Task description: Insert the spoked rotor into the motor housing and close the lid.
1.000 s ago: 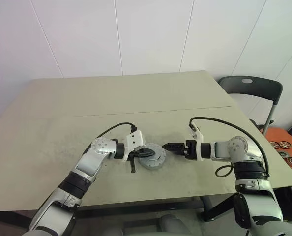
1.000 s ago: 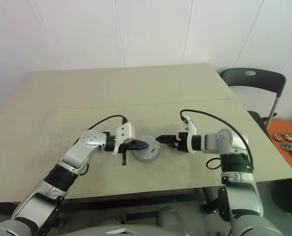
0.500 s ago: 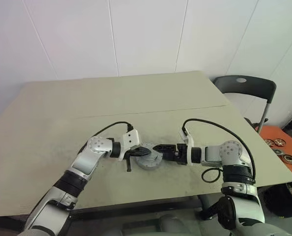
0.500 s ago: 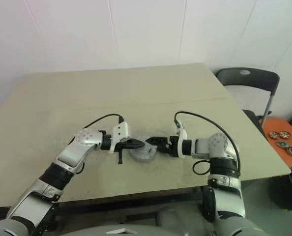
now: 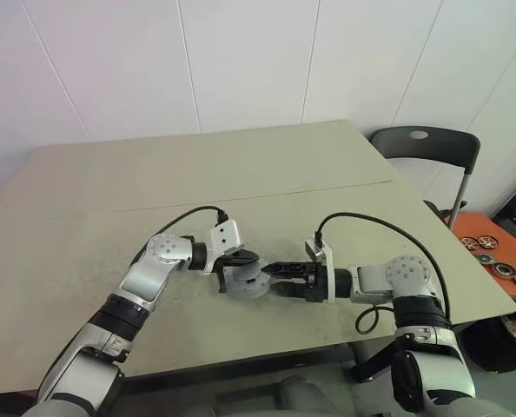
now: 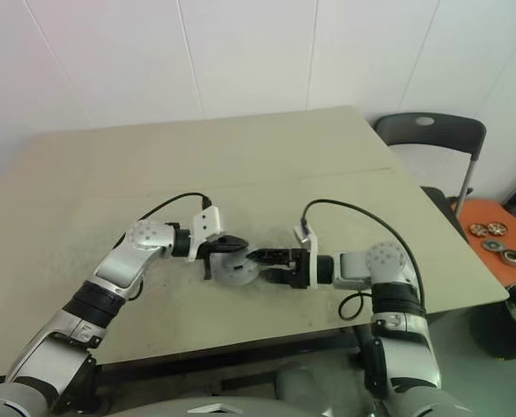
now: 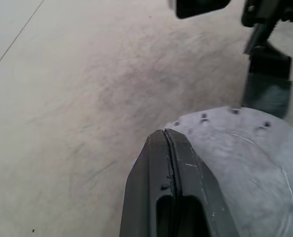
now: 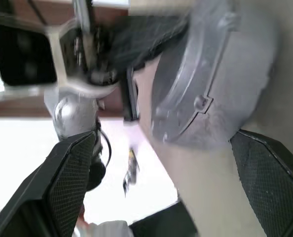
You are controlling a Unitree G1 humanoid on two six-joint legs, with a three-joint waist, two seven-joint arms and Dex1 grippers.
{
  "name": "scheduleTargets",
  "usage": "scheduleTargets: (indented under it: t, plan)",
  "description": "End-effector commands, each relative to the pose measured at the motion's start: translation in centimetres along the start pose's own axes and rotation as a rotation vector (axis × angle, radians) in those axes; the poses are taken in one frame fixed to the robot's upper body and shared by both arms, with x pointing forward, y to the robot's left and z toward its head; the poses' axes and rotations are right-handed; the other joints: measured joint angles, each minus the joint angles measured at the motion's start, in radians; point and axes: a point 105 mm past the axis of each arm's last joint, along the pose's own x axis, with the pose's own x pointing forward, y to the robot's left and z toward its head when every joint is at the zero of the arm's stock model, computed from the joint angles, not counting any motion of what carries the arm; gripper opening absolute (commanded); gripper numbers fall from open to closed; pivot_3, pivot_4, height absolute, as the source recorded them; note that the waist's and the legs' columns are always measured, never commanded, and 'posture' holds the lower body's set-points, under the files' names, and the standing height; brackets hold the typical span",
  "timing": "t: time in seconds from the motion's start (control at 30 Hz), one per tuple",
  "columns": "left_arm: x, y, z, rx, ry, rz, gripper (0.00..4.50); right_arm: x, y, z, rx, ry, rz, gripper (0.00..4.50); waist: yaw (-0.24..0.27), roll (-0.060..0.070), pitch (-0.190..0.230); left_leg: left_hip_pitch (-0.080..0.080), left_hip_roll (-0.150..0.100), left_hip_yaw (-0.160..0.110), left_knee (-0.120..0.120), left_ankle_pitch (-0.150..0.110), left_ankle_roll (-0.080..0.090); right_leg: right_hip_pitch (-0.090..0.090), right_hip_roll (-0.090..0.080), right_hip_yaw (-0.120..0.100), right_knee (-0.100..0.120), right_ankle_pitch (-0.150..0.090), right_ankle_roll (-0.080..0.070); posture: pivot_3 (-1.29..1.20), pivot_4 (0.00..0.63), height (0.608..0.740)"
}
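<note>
Silver motor housing (image 5: 246, 281) sits lidded mid-tabletop (image 5: 110, 187); our right end effector (image 5: 274, 268) has swung in, fingers spread wide beside its rim, left end effector (image 5: 243, 257) closed above the lid (image 7: 245, 163), so we're seating it.

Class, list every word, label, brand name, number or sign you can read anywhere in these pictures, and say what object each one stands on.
None: no readable text stands anywhere.
The motor housing with its lid on shows bare grey metal, with no marking.
The left gripper and right gripper bear no legible label.
The table, the wall panels and the chair carry no lettering.
</note>
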Motion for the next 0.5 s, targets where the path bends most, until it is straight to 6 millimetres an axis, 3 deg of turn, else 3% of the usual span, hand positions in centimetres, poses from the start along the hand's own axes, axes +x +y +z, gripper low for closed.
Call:
scheduleTargets:
  t: [0.03,0.27,0.4,0.5]
  plan:
    - [0.2,-3.7,-7.6,-0.167,0.26,-0.106,0.0,0.5,2.4,1.4,-0.061,-0.022,0.052,4.46,-0.001,0.0,0.0,0.0,0.0,0.0,0.0,0.0,0.0,0.0,0.0,0.0,0.0,0.0,0.0,0.0,0.0,0.74]
    - [0.0,-3.5,-7.6,-0.165,0.26,-0.1,0.0,1.5,-1.3,4.6,0.001,-0.221,-0.233,4.46,-0.005,-0.004,-0.002,0.002,0.0,0.0,0.0,0.0,0.0,0.001,0.0,0.0,0.0,0.0,0.0,0.0,0.0,0.74]
    - [-0.1,-3.6,-7.6,-0.168,0.261,-0.099,0.0,1.9,-0.3,4.6,-0.004,-0.215,-0.193,4.46,-0.005,-0.002,-0.002,0.004,0.0,-0.003,0.0,-0.002,-0.004,0.002,0.0,-0.001,-0.005,0.0,0.0,0.0,0.0,0.74]
    - [-0.1,-3.6,-7.7,-0.17,0.262,-0.097,0.0,2.2,1.3,4.4,-0.012,-0.2,-0.099,3.92,-0.004,-0.001,-0.001,0.003,0.0,-0.004,0.001,-0.003,-0.004,0.001,-0.002,-0.002,-0.008,0.0,0.0,0.0,0.0,0.74]
